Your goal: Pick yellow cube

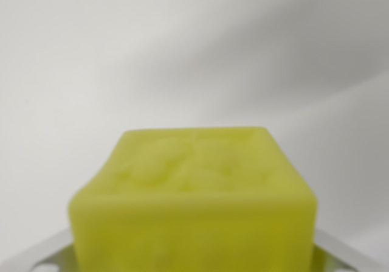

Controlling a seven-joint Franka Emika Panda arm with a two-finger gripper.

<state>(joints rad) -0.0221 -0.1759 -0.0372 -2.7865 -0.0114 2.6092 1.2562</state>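
1. The yellow cube fills the lower middle of the frame, very close to my wrist camera and out of focus.
2. Its top face is lumpy, with soft raised bumps across the middle; the near face runs down past the bottom edge of the frame.
3. The cube sits square to the camera, so I see the top face narrowing evenly toward the back and no side face at the wrist view's right.
4. At the lower left and lower right corners of the frame, pale metallic parts of my tool show on either side of the cube, tight against its lower edges. The piece at lower left has a small dark hole in it.
5. The cube lies between those two parts, but the fingertips themselves are hidden or cut off by the frame, so I cannot tell whether my tool is clenched on the cube or loose around it.
6. Behind the cube there is only a plain white-grey surface with a soft diagonal shadow across the upper right of the frame. Whether the cube rests on a table or is lifted off it, I cannot tell.
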